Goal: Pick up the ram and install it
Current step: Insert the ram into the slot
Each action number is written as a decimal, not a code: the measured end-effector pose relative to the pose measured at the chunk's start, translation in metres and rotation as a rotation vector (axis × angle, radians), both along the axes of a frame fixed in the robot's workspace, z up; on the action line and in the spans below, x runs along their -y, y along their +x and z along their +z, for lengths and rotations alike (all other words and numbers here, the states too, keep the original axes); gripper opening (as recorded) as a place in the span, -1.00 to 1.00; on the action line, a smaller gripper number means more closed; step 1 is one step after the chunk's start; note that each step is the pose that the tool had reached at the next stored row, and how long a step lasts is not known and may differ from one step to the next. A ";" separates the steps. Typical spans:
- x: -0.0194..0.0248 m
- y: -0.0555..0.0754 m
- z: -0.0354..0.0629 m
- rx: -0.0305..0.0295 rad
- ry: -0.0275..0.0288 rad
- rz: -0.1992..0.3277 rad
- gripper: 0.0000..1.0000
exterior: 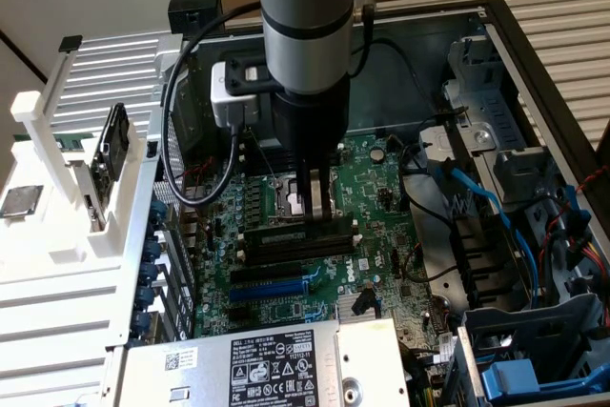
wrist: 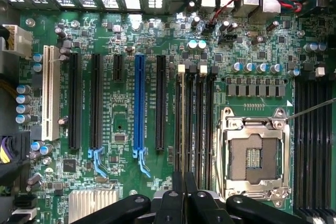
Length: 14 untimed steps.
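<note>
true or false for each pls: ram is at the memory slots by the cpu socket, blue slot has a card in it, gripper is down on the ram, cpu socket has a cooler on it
1. The ram stands on edge at the black memory slots beside the cpu socket. True.
2. The blue expansion slot has a card in it. False: it is empty, as are the black slots on either side of it.
3. The gripper is down on the ram. True: it reaches straight down into the open case and closes on the stick.
4. The cpu socket carries a cooler. False: it is bare, with its metal frame and contacts showing.
</note>
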State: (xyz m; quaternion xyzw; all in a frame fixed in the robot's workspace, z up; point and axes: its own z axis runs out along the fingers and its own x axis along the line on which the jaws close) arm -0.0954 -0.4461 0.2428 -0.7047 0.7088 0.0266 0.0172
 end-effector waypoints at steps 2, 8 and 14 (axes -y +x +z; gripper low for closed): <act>0.0000 0.000 -0.0009 0.0001 -0.0016 0.000 -0.76; -0.0015 0.000 -0.0017 0.0001 -0.0048 -0.001 -0.76; -0.0024 0.000 -0.0020 0.0000 -0.0070 -0.001 -0.76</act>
